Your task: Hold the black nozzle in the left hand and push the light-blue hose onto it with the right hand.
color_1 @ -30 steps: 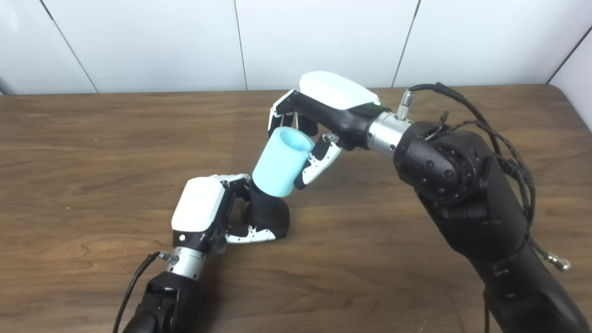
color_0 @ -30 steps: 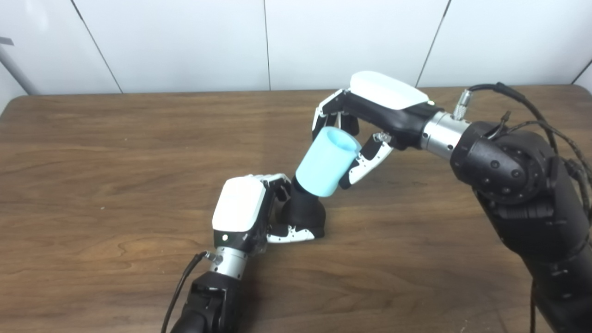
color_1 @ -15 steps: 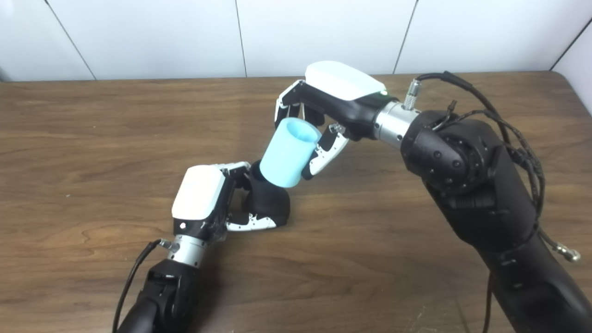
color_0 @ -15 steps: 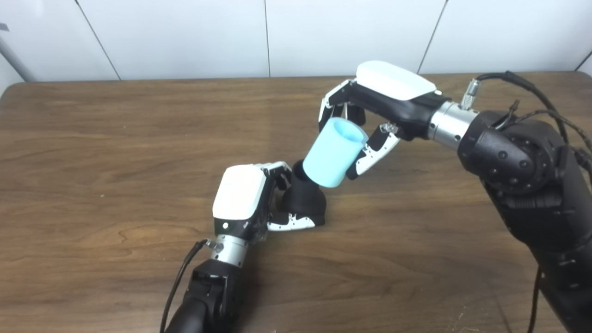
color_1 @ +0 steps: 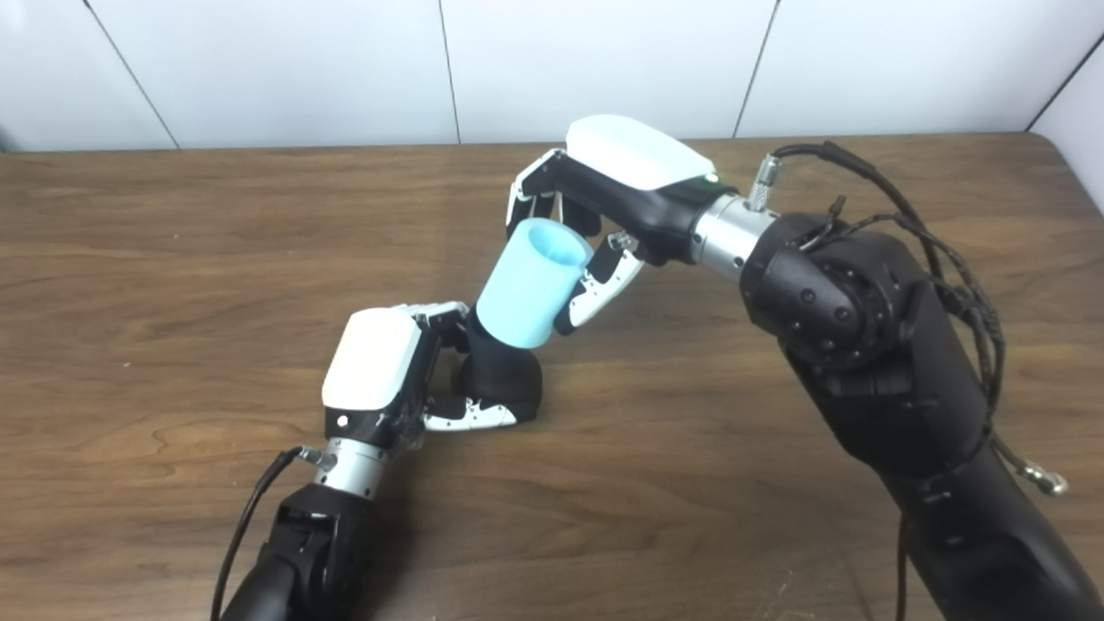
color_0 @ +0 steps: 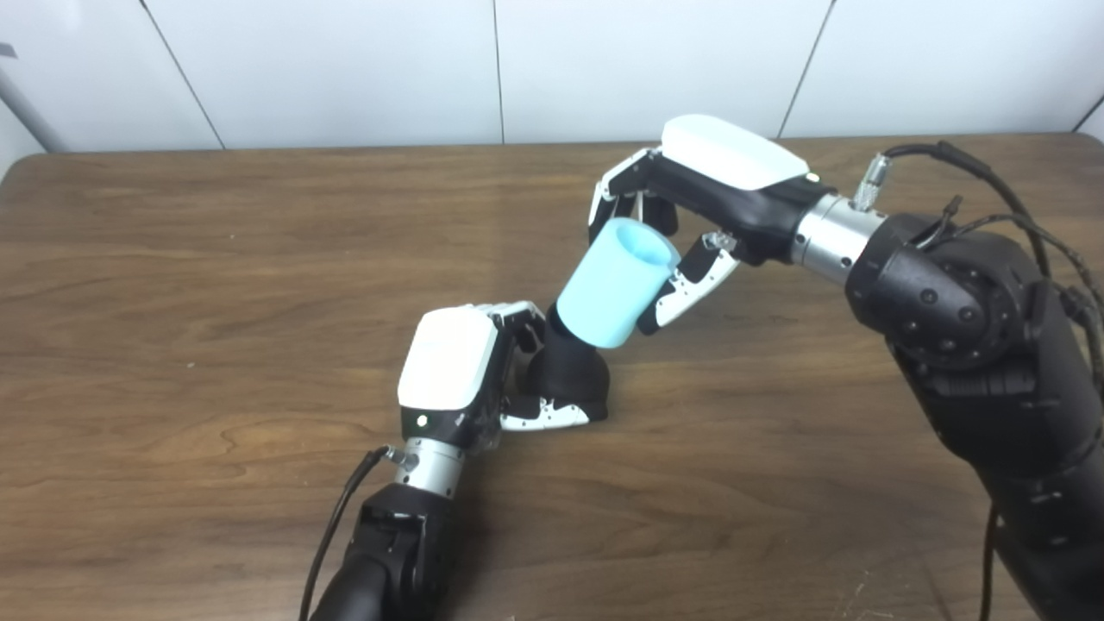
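Left eye view, light-blue hose (color_0: 614,283) tilted, seemingly over black nozzle (color_0: 569,375)

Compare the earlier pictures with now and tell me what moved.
The right hand carried the light-blue hose back down and left, so its lower end again covers the top of the black nozzle, after sitting higher half a second ago. The left hand kept its grip on the nozzle, resting on the table.
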